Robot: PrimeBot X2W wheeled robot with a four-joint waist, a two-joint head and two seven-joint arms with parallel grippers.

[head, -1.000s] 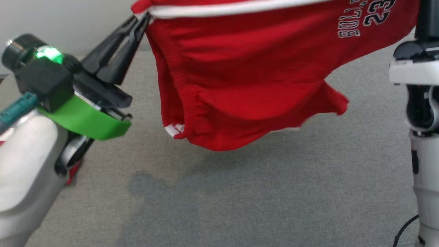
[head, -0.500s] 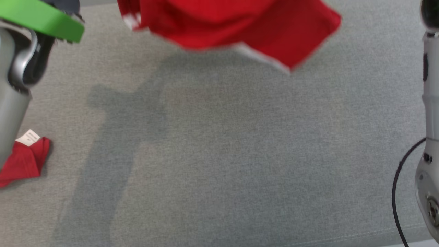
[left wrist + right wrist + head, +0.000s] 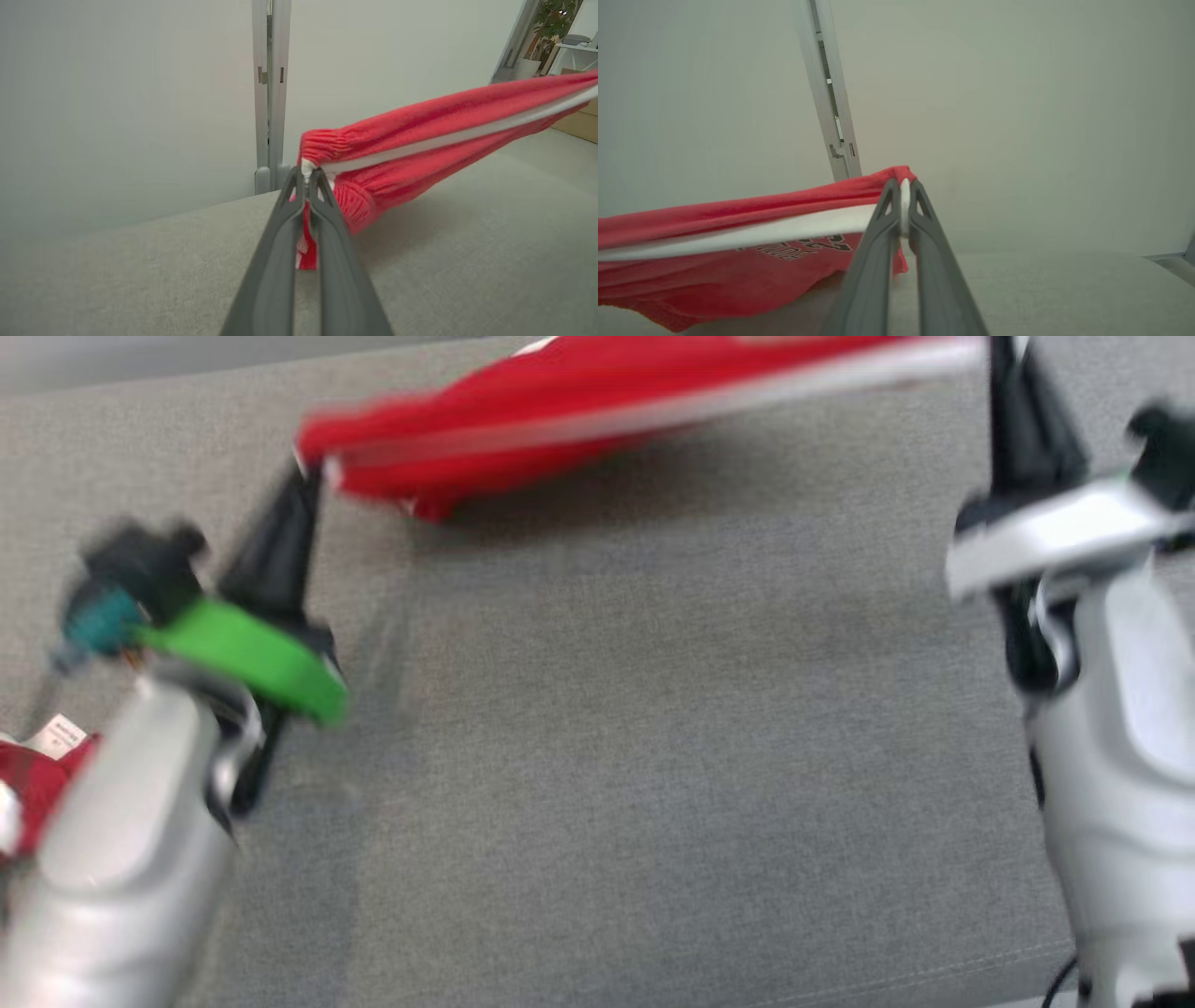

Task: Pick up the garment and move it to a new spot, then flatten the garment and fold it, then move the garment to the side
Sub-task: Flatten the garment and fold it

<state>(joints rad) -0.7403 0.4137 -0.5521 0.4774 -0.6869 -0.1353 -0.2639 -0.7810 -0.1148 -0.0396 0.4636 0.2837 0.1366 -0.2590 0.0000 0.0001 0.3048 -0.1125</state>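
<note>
The garment [image 3: 560, 420] is a pair of red shorts with a white stripe, stretched taut above the far part of the grey surface. My left gripper [image 3: 306, 476] is shut on its left corner, and the left wrist view shows the fingertips pinching the garment [image 3: 420, 135] at the white band. My right gripper [image 3: 1001, 355] is shut on the opposite corner. In the right wrist view the garment [image 3: 738, 242] hangs leftward from the fingertips, printed lettering showing. The head view is blurred by motion.
A second red cloth with a white label [image 3: 42, 765] lies at the left edge, partly behind my left forearm. The grey fabric surface [image 3: 653, 756] spreads below. A pale wall with a vertical metal post [image 3: 271, 93] stands behind.
The head camera has shifted between frames. The garment, earlier hanging loose in deep folds, is now pulled into a flat, taut band between both grippers.
</note>
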